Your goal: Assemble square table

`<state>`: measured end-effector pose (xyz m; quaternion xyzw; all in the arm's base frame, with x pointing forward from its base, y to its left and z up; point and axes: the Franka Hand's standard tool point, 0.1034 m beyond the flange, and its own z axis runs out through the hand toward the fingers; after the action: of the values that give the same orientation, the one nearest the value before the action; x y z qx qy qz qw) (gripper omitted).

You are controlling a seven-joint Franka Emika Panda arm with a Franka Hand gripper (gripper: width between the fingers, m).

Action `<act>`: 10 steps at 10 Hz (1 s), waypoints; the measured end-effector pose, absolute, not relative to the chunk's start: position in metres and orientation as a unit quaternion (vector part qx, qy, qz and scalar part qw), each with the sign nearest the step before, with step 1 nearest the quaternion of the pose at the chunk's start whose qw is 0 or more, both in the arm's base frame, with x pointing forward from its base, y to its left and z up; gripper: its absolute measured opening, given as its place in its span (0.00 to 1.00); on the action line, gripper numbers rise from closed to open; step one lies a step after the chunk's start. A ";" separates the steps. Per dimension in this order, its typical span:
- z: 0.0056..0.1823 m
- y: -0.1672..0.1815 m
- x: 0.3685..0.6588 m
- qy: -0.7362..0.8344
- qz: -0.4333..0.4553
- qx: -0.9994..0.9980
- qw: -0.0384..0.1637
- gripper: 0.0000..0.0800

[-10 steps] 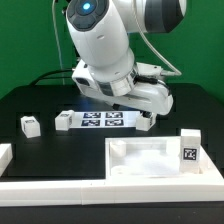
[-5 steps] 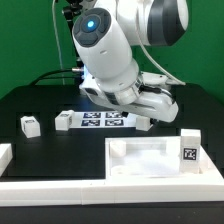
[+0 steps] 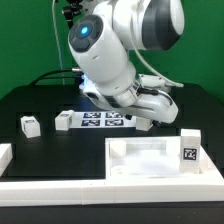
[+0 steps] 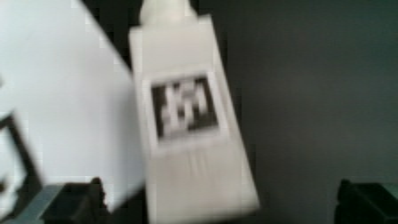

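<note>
While arm (image 3: 108, 55) bends low over leg (image 4: 187, 110), jaws spread wide.

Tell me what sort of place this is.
Probably a robotics lab bench: a green backdrop, a black table with a marker board of printed tags, and a white robot arm above it.

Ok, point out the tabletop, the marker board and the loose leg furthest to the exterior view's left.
tabletop (image 3: 150, 163), exterior view, bare inner floor.
marker board (image 3: 103, 120), exterior view, middle tags.
leg (image 3: 30, 125), exterior view, tagged front face.
</note>
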<state>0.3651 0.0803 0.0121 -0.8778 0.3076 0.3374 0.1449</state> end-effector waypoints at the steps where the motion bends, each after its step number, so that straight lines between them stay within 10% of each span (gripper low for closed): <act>1: 0.008 0.082 0.357 0.306 0.345 -0.874 0.151 0.81; 5: 0.006 0.083 0.351 0.306 0.352 -0.872 0.149 0.81; 7: 0.006 0.082 0.351 0.307 0.352 -0.872 0.150 0.49; 10: 0.006 0.081 0.351 0.308 0.352 -0.871 0.150 0.36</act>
<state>0.3510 0.0807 0.0057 -0.8711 0.3083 0.3517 0.1501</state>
